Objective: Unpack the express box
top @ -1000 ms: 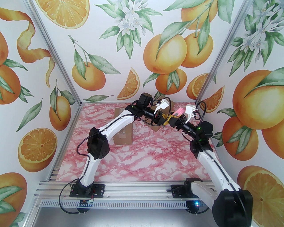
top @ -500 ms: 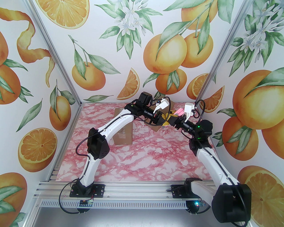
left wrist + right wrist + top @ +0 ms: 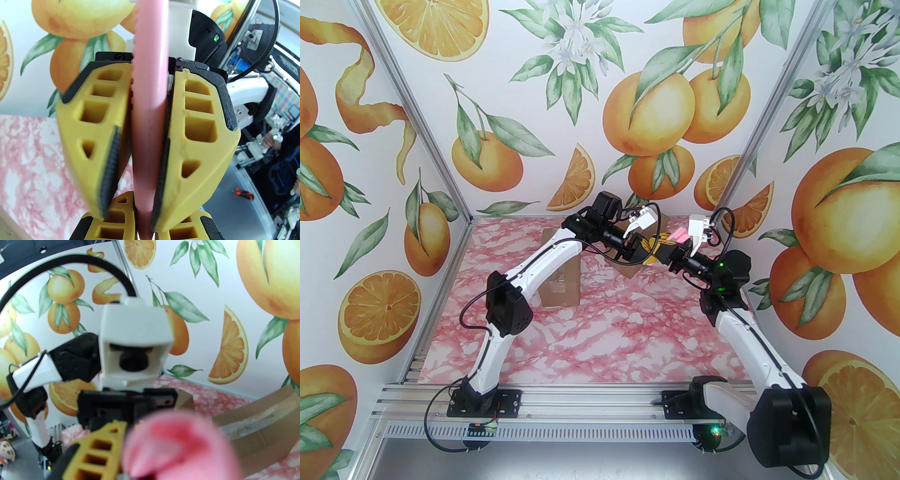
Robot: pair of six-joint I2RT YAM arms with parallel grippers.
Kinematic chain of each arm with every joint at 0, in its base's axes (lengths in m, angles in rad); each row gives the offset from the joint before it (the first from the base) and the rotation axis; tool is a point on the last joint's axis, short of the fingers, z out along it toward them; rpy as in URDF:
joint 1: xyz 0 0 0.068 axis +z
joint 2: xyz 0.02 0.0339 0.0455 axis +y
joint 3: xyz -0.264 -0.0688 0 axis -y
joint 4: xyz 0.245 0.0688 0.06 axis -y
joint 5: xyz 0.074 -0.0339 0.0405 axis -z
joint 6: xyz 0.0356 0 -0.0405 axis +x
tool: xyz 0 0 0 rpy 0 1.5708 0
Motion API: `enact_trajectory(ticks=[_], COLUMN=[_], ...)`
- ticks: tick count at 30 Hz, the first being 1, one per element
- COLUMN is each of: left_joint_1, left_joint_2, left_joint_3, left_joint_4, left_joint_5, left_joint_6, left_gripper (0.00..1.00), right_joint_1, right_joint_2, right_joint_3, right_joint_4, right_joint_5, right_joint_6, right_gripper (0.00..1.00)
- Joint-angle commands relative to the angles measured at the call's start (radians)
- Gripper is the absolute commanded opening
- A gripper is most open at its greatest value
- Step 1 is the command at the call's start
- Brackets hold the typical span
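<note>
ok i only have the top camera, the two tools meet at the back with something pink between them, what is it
observer: the left wrist camera has it edge-on: a thin flat pink packet with a saw-tooth edge.
operator: who has hold of it
observer: both. the right tool has a yellow finger pressed on each face, and the left tool is clamped on it just beneath.
</note>
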Motion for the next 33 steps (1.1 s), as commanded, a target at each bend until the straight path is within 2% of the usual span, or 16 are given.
enact_trajectory(ticks=[1,3,5,6,8,11,15,19,21,24,27,30,33], left_joint_1=[-0.008,0.003,0.017,0.022,0.032,0.051,0.115,0.211,0.263,0.347,0.433,0.533,0.558], left_joint_2=[0.0,-0.004,-0.016,-0.025,-0.05,-0.109,-0.254,-0.43,-0.492,-0.543,-0.603,-0.665,-0.706], left_joint_3=[0.054,0.06,0.061,0.059,0.053,0.011,-0.174,-0.437,-0.519,-0.611,-0.755,-0.926,-1.028], left_joint_4=[-0.085,-0.087,-0.084,-0.088,-0.091,-0.08,0.062,0.26,0.274,0.257,0.267,0.338,0.337], left_joint_5=[0.024,0.004,-0.022,-0.038,-0.091,-0.204,-0.377,-0.575,-0.678,-0.759,-0.783,-0.692,-0.676], left_joint_6=[0.038,0.036,0.037,0.045,0.063,0.085,0.033,-0.08,-0.12,-0.181,-0.282,-0.386,-0.396], left_gripper=[0.03,0.15,0.4,0.48,0.59,0.68,0.73,0.77,0.77,0.78,0.77,0.77,0.78], right_joint_1=[-0.009,-0.009,-0.009,-0.009,-0.009,-0.009,0.021,0.133,0.215,0.312,0.405,0.474,0.523], right_joint_2=[0.014,0.006,-0.004,-0.007,-0.01,0.002,0.049,0.099,0.145,0.217,0.295,0.378,0.457], right_joint_3=[0.014,0.005,-0.008,-0.011,-0.018,-0.021,-0.009,0.025,0.065,0.122,0.199,0.313,0.418], right_joint_4=[-0.005,-0.009,-0.005,-0.004,-0.008,0.004,0.009,-0.049,-0.057,-0.01,0.016,-0.063,-0.183], right_joint_5=[0.036,0.052,0.07,0.086,0.118,0.182,0.298,0.507,0.626,0.767,0.928,1.06,1.217], right_joint_6=[-0.057,-0.074,-0.088,-0.096,-0.115,-0.126,-0.138,-0.212,-0.245,-0.249,-0.252,-0.273,-0.311], right_gripper=[0.15,0.12,0.09,0.07,0.03,0.0,0.0,0.0,0.0,0.0,0.0,0.0,0.0])
